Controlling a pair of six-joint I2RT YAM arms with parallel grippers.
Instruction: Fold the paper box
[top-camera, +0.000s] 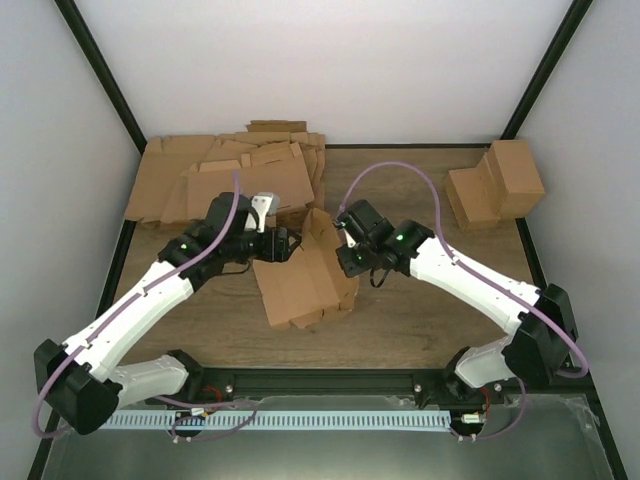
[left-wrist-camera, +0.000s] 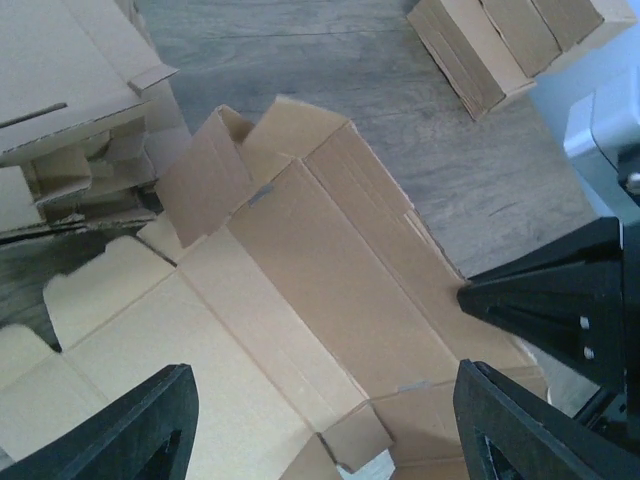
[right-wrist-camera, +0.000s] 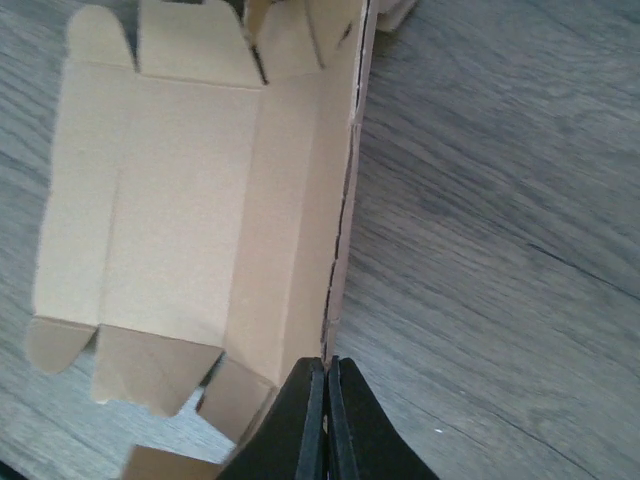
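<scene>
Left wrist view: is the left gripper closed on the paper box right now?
No, the left gripper has its fingers wide apart, with the paper box lying in the open gap below them.

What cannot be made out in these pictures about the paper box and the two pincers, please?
- Right wrist view: how much of the paper box wall sits inside the right pincer; its fingers cover it.
- Same view: its far flaps, cut off by the top edge.
- Left wrist view: the left pincer below its fingertips, cut off by the bottom edge.
</scene>
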